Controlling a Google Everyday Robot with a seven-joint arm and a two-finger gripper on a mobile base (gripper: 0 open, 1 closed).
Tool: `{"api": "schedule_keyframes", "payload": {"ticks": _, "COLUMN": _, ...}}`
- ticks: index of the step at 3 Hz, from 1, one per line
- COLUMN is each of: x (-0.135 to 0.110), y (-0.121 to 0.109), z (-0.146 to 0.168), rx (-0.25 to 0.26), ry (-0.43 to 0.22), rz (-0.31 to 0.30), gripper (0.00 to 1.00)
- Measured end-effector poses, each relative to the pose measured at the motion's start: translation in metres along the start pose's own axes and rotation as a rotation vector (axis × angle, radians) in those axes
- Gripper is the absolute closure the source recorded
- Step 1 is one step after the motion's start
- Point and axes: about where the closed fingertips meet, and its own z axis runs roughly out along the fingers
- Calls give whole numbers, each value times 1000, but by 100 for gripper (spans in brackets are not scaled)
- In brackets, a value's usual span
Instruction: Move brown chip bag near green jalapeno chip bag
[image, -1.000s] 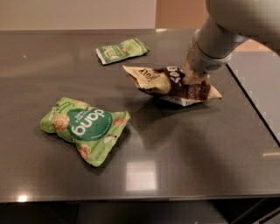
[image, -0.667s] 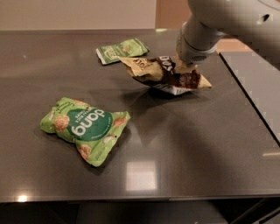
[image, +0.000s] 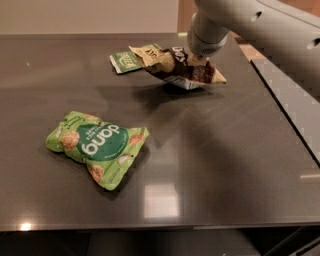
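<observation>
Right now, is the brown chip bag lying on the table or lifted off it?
Lifted: the gripper holds the brown chip bag tilted above the table, a shadow beneath it.

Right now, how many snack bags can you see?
3: brown chip bag in the gripper at back, green jalapeno chip bag just beside it, dang bag nearest the camera.

My hand is at the far side of the table, holding the brown chip bag above it, and is mostly hidden under my own wrist. My arm runs off the top and right edges. The brown chip bag covers the right end of the green jalapeno chip bag; I cannot tell whether they touch. Both bags' lettering is too blurred to read. The table is cut off at the left.
</observation>
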Motion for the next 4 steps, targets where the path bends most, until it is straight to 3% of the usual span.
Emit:
{"api": "schedule_keyframes", "payload": {"ticks": 2, "x": -6, "y": -35, "z": 32, "rx": 60, "ry": 11, "rz": 31, "gripper": 59}}
{"api": "schedule_keyframes", "payload": {"ticks": 4, "x": -5, "y": -38, "z": 42, "rx": 67, "ry": 6, "rz": 52, "gripper": 12}}
